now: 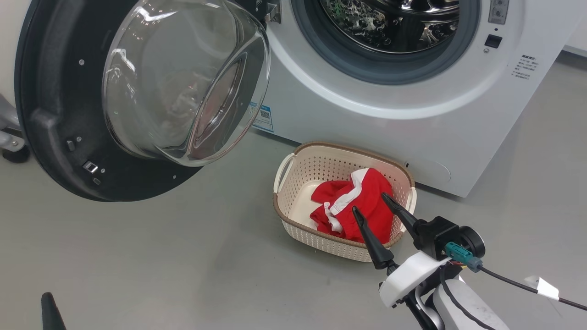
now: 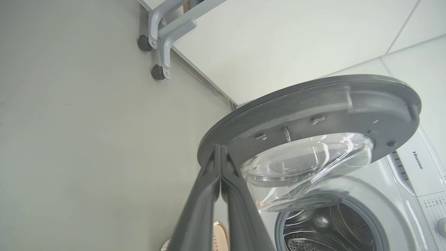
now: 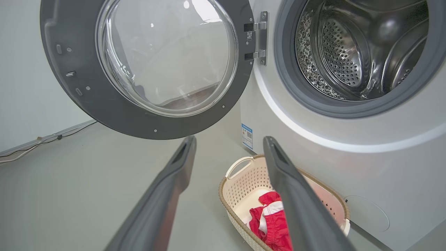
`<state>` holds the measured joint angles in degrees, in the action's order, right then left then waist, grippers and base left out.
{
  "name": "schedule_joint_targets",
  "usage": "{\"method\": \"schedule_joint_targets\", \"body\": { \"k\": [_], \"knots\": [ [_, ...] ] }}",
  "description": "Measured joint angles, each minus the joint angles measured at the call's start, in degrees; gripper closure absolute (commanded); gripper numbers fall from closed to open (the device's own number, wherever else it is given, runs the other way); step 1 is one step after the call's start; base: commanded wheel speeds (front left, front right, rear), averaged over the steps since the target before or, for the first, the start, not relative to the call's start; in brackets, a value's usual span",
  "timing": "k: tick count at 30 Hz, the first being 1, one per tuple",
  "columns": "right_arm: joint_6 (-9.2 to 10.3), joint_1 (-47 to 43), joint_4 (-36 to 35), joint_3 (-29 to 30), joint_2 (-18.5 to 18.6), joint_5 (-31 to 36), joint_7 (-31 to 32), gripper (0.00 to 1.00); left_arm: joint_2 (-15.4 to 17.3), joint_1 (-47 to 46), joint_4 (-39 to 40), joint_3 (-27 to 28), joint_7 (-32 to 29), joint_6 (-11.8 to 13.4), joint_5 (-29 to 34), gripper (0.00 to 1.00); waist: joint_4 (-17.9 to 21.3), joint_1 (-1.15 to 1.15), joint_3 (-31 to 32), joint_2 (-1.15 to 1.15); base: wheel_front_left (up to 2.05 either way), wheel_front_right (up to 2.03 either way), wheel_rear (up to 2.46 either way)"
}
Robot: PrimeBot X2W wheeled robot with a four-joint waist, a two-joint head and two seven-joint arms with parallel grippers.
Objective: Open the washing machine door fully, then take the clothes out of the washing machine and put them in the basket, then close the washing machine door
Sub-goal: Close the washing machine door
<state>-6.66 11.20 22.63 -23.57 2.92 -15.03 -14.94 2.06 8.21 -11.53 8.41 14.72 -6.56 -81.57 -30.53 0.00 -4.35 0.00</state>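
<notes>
One red garment, the clothes (image 1: 362, 201), lies soft and light in the one basket (image 1: 293, 183) on the floor, just beside the front of the washing machine (image 1: 367, 114), whose drum (image 1: 394, 23) looks empty. The single washing machine door (image 1: 59, 114) stands wide open. It looks stiff on its hinge and is probably best pushed at the black rim, not the slick glass. The right end effector (image 1: 369, 201) hangs with fingers apart above the basket. The left end effector (image 2: 220, 148) has its fingers pressed together.

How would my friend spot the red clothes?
Find the big white washing machine with its round door swung open. On the floor right before it sits a cream basket with holes. The clothes lie inside, the only bright red thing, with white stripes.
</notes>
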Motion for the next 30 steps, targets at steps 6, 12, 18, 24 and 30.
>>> {"method": "schedule_joint_targets", "body": {
  "k": [6, 12, 18, 24, 30],
  "knots": [
    [0.0, 0.0, 0.0, 0.2, 0.0, -0.1, 0.0, 0.0, -0.1, -3.4, -0.4, 1.1, 0.0, -0.3, -7.0, 1.0, 0.1, 0.0, -0.3, 0.0, 0.0, 0.0, 0.0],
    [0.0, 0.0, 0.0, 0.8, 0.0, -0.1, 0.0, 0.0, 0.5, -7.4, 0.0, 4.6, -1.2, -0.3, -7.3, 1.0, 0.2, 0.0, -0.7, 0.0, 0.0, 0.0, 0.0],
    [0.01, 0.0, 0.0, 1.3, 0.0, -0.1, 0.0, 0.0, 3.0, -10.1, -0.5, 6.0, -2.3, -0.3, -7.5, 1.0, 0.3, 0.0, -1.1, 0.0, 0.0, 0.0, 0.0],
    [0.04, -0.1, 0.0, 1.8, 0.0, -0.1, 0.0, 0.0, 5.2, -13.4, -2.6, 6.3, -4.3, -0.3, -8.6, 1.0, 0.5, 0.0, -1.5, 0.0, 0.0, 0.0, 0.0],
    [0.22, -0.1, -0.1, 2.2, 0.1, 0.0, 0.0, 0.0, 8.4, -18.3, -4.6, 6.4, -6.6, -0.3, -9.4, 1.0, 0.6, 0.0, -2.0, 0.0, 0.0, 0.0, 0.0]
  ]
}}
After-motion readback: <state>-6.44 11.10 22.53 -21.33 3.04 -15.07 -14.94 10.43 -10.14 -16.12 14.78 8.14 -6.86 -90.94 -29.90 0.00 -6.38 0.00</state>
